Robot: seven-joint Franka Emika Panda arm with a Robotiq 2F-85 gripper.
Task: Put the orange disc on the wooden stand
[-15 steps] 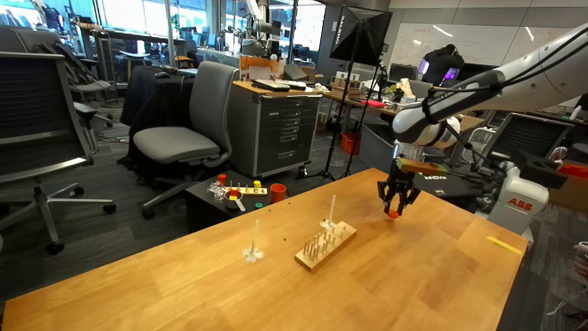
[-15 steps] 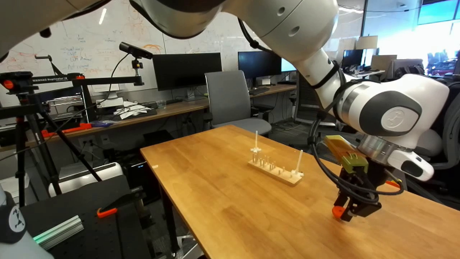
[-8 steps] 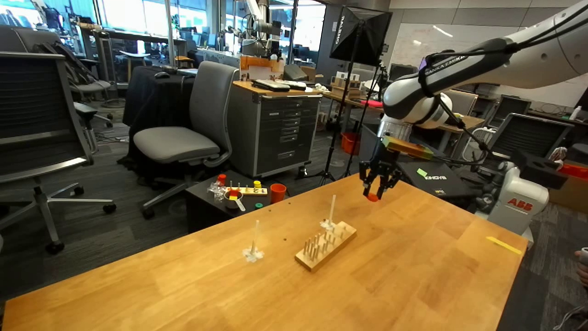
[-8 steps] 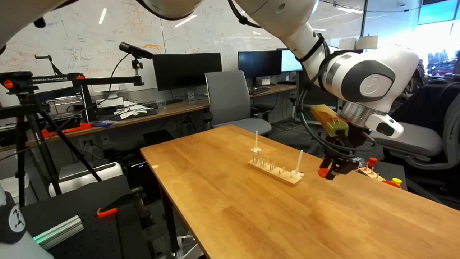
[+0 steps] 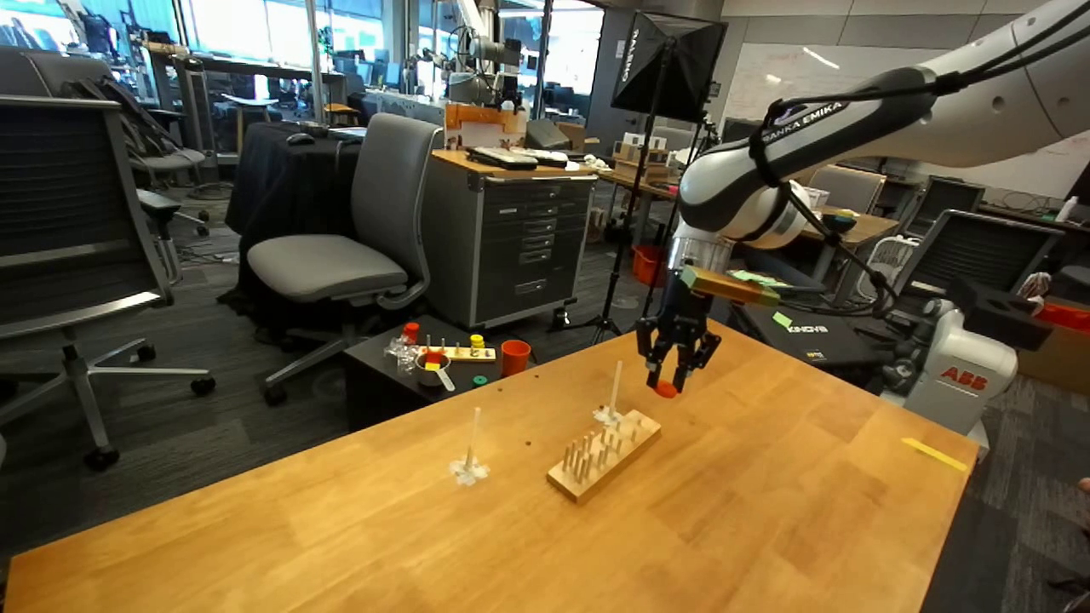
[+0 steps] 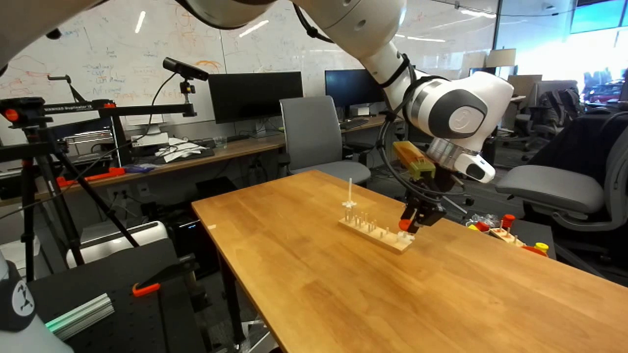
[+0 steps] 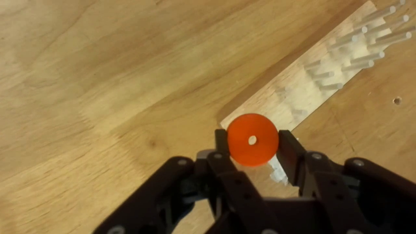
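Note:
The orange disc (image 7: pixel 252 154) is round with a small hole in its middle. My gripper (image 7: pixel 253 138) is shut on it, one finger on each side. The disc also shows at the fingertips in both exterior views (image 5: pixel 665 390) (image 6: pixel 404 225), held above the table. The wooden stand (image 5: pixel 617 453) is a pale board with several upright pegs; it also shows in an exterior view (image 6: pixel 373 236) and the wrist view (image 7: pixel 266 104). In the wrist view the disc overlaps the stand's end with fewer and shorter pegs. My gripper (image 5: pixel 667 380) is beside that end.
Two tall thin sticks (image 5: pixel 615 387) (image 5: pixel 473 438) stand taped to the table near the stand. One is close to my gripper; its white tape (image 7: pixel 278 172) shows between the fingers. A low dark table with an orange cup (image 5: pixel 514 358) stands beyond the table's edge.
My gripper has lifted the orange disc from low over the table and carried it across to the end of the wooden stand. The stand has not moved.

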